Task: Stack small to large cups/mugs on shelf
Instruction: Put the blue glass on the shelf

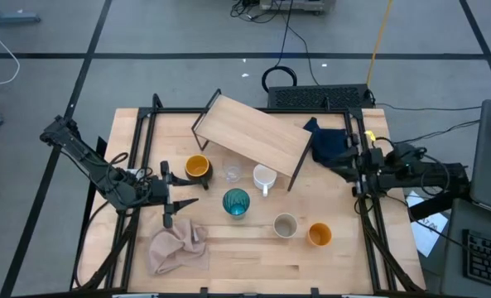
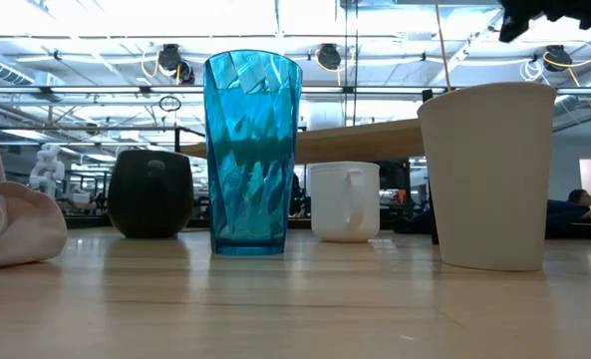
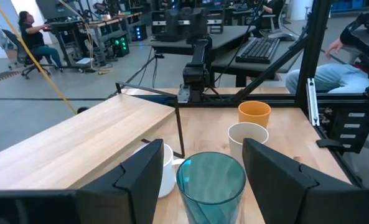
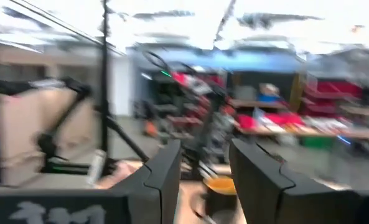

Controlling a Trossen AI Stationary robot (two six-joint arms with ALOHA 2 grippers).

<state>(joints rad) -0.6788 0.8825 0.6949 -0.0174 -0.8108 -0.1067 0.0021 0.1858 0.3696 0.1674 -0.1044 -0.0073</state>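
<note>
The shelf (image 1: 253,132) stands askew at the far middle of the table. In front of it stand a black mug with an orange inside (image 1: 197,167), a tiny clear glass (image 1: 232,173) and a white handled mug (image 1: 264,177). Nearer stand the teal tumbler (image 1: 236,202), a beige cup (image 1: 286,225) and an orange cup (image 1: 319,234). My left gripper (image 1: 189,190) is open and points level at the tumbler (image 3: 210,183) from the table's left, a short way off. My right gripper (image 4: 206,155) is open with nothing in it, drawn back at the table's right edge.
A pink cloth (image 1: 177,247) lies crumpled near the front left, close under my left arm. A navy cloth (image 1: 328,142) lies at the shelf's right end. Black frame rails (image 1: 369,223) run along both sides of the table. A keyboard (image 1: 320,97) sits behind the far edge.
</note>
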